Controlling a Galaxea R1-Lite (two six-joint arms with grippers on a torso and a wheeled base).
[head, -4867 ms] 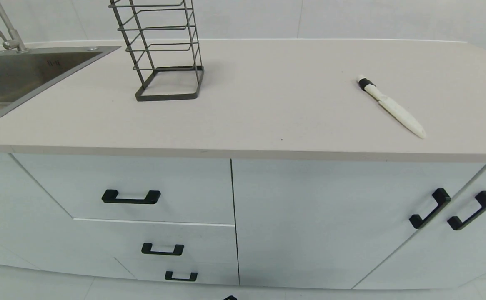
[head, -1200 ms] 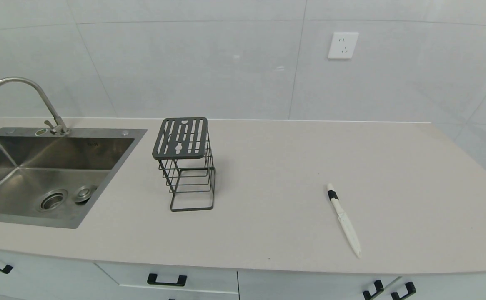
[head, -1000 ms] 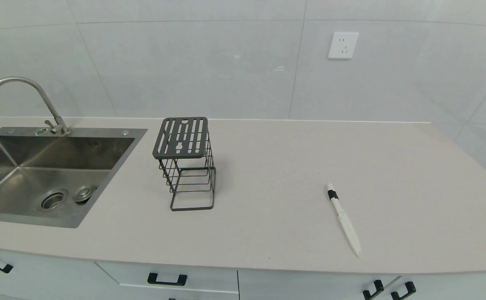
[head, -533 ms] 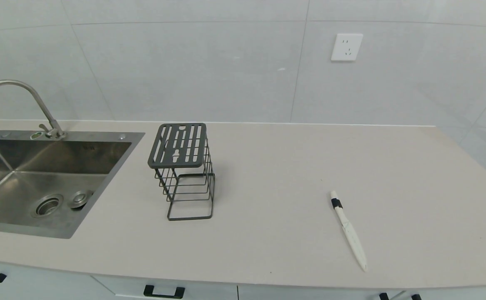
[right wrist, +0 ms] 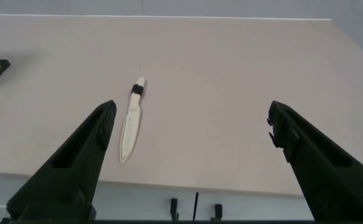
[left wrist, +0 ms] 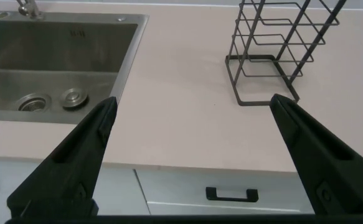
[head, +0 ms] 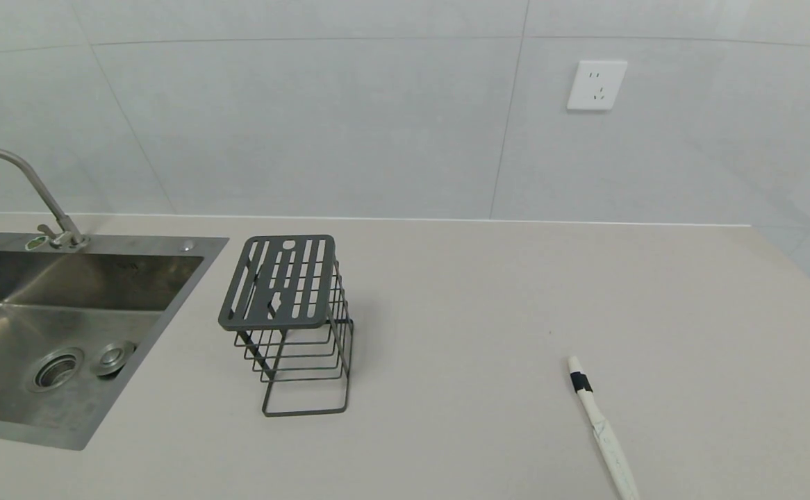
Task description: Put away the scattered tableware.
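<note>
**Change.** The whole head view has shifted over the last seconds. It first covered the cabinet fronts and the counter edge. It now covers the pale beige countertop (head: 481, 312) and the tiled wall. In the last half second the scene slid lower in view again. This is camera movement; the objects on the counter have kept their relative positions.

**Task object.** The white knife with a black band on its handle (head: 599, 427) lies flat on the countertop, at about 4 o'clock from the dark wire rack with a slotted top plate (head: 283, 323) and well apart from it. Its handle end points to about 11 o'clock and its blade to about 5 o'clock. The rack stands upright and holds nothing.

**Grippers.** The left gripper (left wrist: 193, 104) hovers off the counter's front edge with its black fingers spread wide and nothing between them; the rack base lies at about 1 o'clock ahead of it. The right gripper (right wrist: 192, 107) is likewise spread wide and empty, and the knife lies at about 11 o'clock ahead of it.

**Surroundings.** A stainless steel sink (head: 99, 278) with a curved faucet (head: 23, 177) sits at 9 o'clock from the rack.

**Meaning for the task.** Judged from this layout, approach positioning is finishing. No pick has begun. The right arm is better placed for the knife.
</note>
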